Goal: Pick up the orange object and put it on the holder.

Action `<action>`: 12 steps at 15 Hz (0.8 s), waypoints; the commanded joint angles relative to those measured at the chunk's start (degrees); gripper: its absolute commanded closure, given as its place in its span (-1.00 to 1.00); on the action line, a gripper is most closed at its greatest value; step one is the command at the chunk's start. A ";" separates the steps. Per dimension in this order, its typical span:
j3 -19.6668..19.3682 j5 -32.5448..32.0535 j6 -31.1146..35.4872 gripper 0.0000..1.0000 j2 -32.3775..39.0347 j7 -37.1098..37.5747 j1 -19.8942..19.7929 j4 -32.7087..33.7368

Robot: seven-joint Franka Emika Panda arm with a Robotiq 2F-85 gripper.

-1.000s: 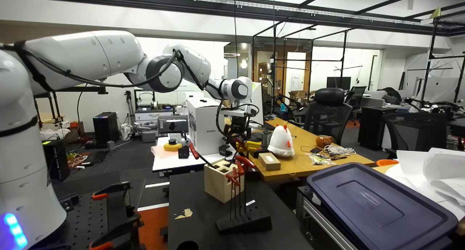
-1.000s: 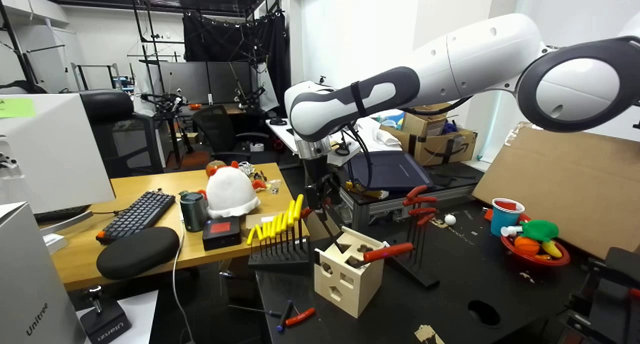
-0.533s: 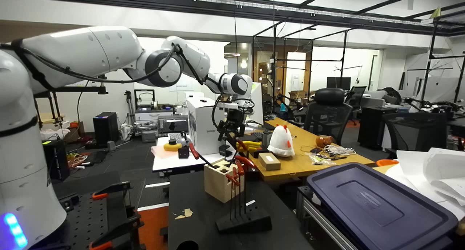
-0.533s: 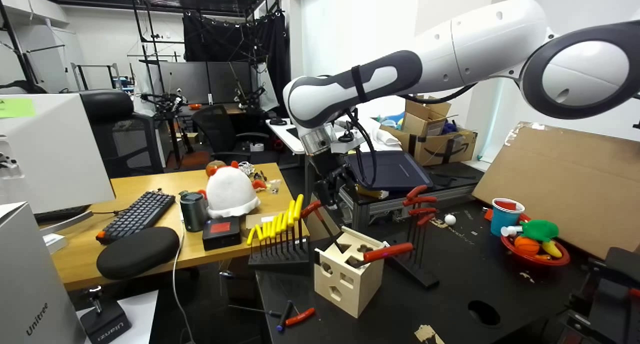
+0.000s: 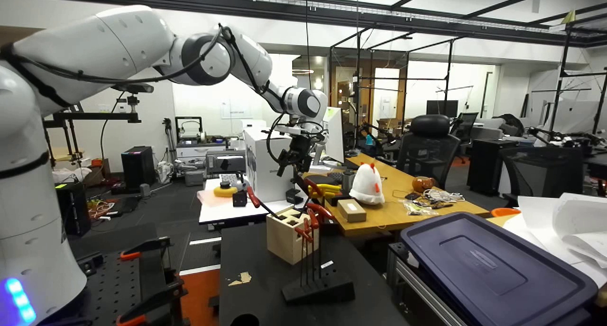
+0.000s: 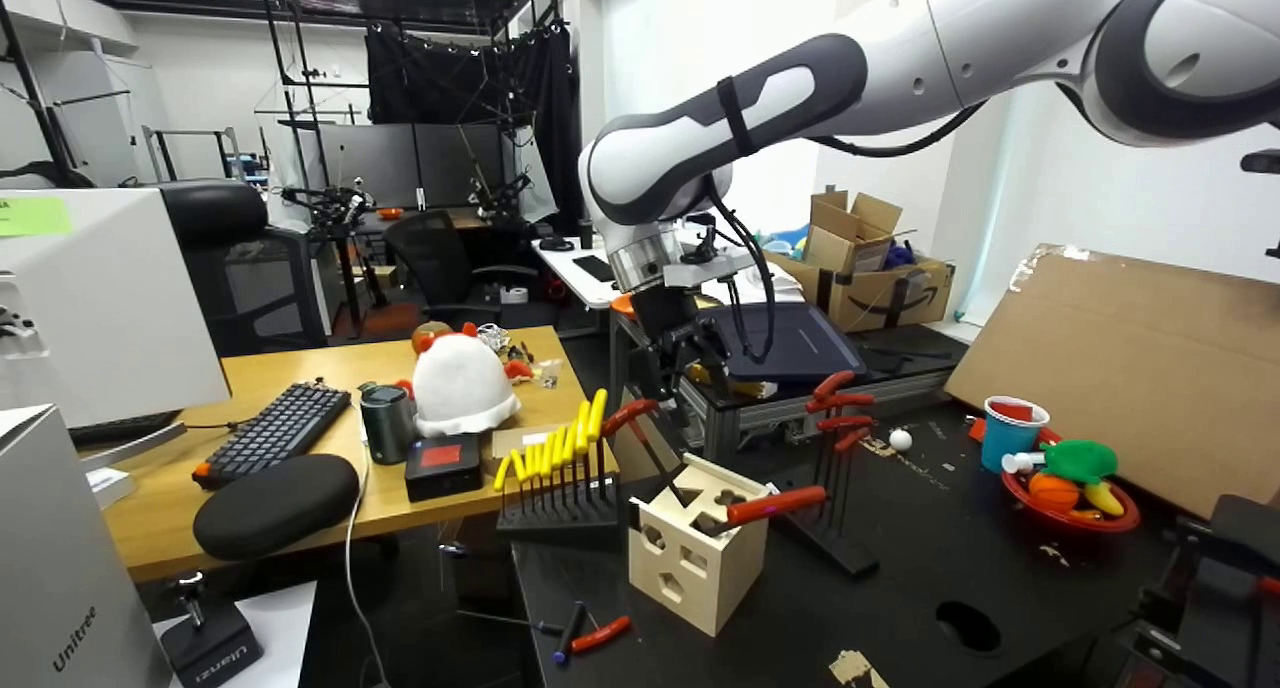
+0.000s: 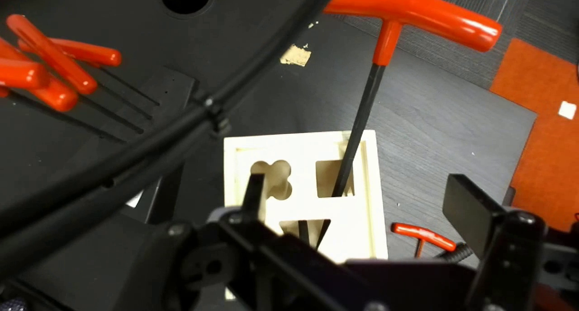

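Observation:
The holder, a pale wooden block [image 7: 298, 148] with shaped holes, stands on the black table in both exterior views. Two keys with orange-red T-handles lean in its top holes. One handle [image 6: 775, 505] tilts out on the near side, its shaft in the square hole; this handle [image 7: 434, 16] is large in the wrist view. The farther handle [image 6: 630, 415] is hidden from the wrist camera. A third orange-handled key [image 7: 423, 235] lies on the table beside the block. Which is the orange object I cannot tell. My gripper [image 7: 355, 184] hangs open above the holder, nothing between its fingers [image 6: 685, 373].
Beside the holder, a black stand [image 5: 317, 290] bears several red-handled keys. Another black stand [image 6: 560, 528] holds several yellow-handled keys. A red bowl [image 6: 1070, 523] with toy food and a blue cup [image 6: 1010, 438] sit farther off. A white box [image 5: 270, 165] rises behind.
My open gripper has risen off the farther leaning key's handle and drawn back toward the robot's base. That handle, partly covered before, is now in plain sight.

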 commanded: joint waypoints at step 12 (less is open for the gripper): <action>-1.15 4.71 29.29 -1.00 -24.24 12.36 0.59 -40.90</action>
